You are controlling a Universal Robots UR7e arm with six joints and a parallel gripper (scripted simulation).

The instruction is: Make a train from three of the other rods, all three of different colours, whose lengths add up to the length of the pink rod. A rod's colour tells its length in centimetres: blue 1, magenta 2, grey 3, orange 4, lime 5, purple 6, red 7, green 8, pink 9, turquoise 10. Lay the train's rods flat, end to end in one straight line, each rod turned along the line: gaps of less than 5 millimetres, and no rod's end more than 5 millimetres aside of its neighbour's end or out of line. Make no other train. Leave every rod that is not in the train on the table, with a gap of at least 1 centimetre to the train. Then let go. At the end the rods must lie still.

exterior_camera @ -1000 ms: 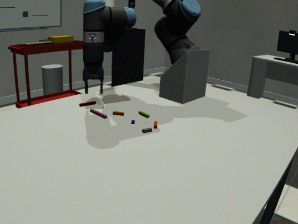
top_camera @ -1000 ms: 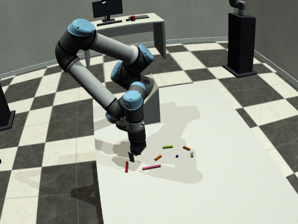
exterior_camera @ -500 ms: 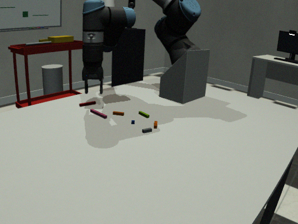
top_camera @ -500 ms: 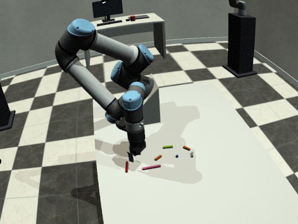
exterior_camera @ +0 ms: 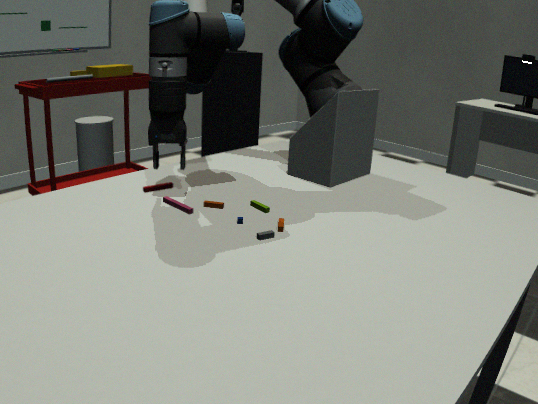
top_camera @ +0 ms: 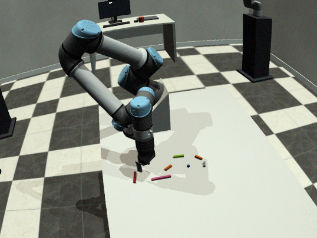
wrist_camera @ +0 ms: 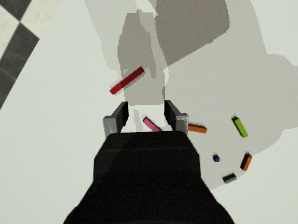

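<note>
Checkered dark and pale flooring point(top_camera: 68, 124) surrounds a white table point(top_camera: 235, 191) point(exterior_camera: 300, 310) point(wrist_camera: 50, 150), with grey walls behind. All seven rods lie flat and apart on the table.

In the top view, the pink rod point(top_camera: 161, 177) point(exterior_camera: 178, 205) point(wrist_camera: 151, 124) has its long axis running nearly left to right, its right end slightly higher in the picture. Left of it, the red rod point(top_camera: 135, 177) point(exterior_camera: 158, 187) point(wrist_camera: 127, 80) points almost straight up and down. The near orange rod point(top_camera: 168, 167) point(exterior_camera: 214, 204) point(wrist_camera: 197, 128) slants up to the right; the lime rod point(top_camera: 178, 156) point(exterior_camera: 260, 206) point(wrist_camera: 240, 127) runs almost level. The far orange rod point(top_camera: 198, 157) point(exterior_camera: 281, 225) point(wrist_camera: 246, 162) slants down to the right, near the grey rod point(top_camera: 204, 164) point(exterior_camera: 265, 235) point(wrist_camera: 229, 178), which runs up and down. The blue rod point(top_camera: 188, 165) point(exterior_camera: 240, 220) point(wrist_camera: 216, 158) is a stubby block between the two orange ones.

On the whiteboard point(exterior_camera: 55, 37), a green square and thin green lines show.

The gripper point(top_camera: 144, 168) point(exterior_camera: 169, 167) point(wrist_camera: 146, 108) hangs pointing down above the table near the red rod, its fingers spread fully wide, holding nothing and touching no rod.
</note>
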